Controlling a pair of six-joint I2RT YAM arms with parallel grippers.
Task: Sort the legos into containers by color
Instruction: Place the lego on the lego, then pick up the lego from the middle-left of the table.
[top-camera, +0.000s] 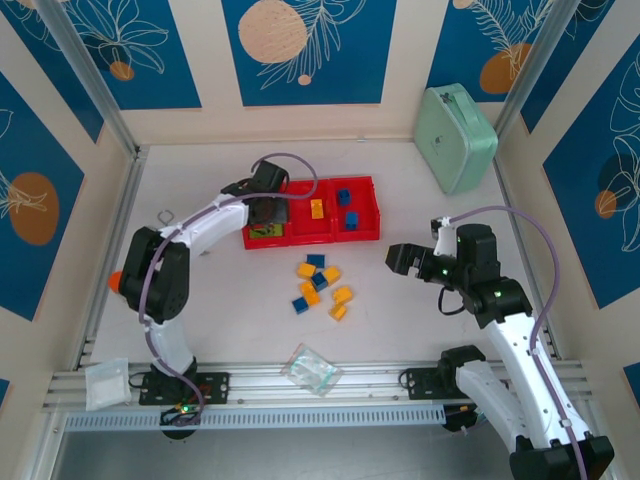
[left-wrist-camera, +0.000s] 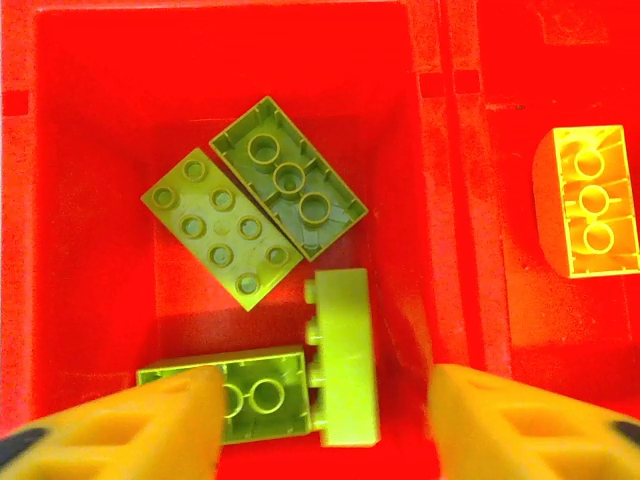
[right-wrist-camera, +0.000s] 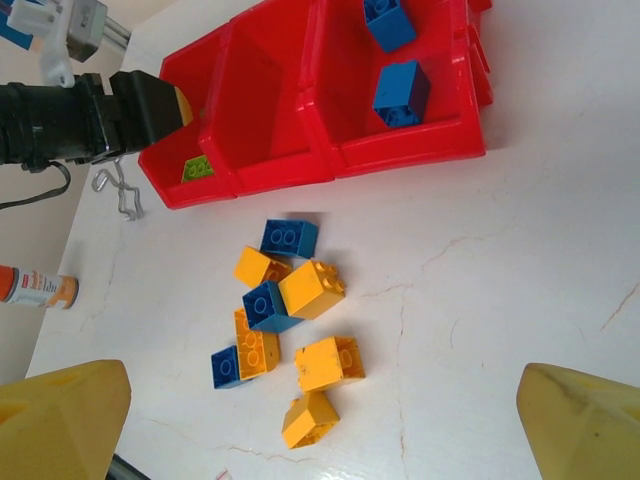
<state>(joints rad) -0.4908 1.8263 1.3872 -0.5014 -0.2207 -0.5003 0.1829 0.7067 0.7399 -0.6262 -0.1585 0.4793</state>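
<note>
While the white tabletop (top-camera: 220, 320) carries everything, the largest task piece on it is the row of three red containers (top-camera: 330, 240) toward the far side. The left bin holds lime green bricks (left-wrist-camera: 222, 227), the middle one a single orange-yellow brick (top-camera: 316, 208), and the right one two blue bricks (top-camera: 347, 208). The left claw (left-wrist-camera: 328, 385) hangs directly over the left bin with its fingers parted. Four green pieces lie loose on the bin floor beneath it and nothing is pinched, so it reads as released. The right claw (right-wrist-camera: 320, 400) hovers spread wide and empty to the right of the loose legos (top-camera: 320, 285), a tight cluster of blue and orange-yellow bricks just near of the containers. No green is visible among them, so the green share looks finished. To do this step well, the left claw should probably rise straight up, clearing the bin walls before it swings away, so a finger does not drag a brick out. For the right claw, an outlying orange-yellow brick (right-wrist-camera: 308, 420) at the near edge of the cluster seems the safest pick. It should be squeezed across its flat sides, with the descent kept clear of the neighbouring bricks.
</note>
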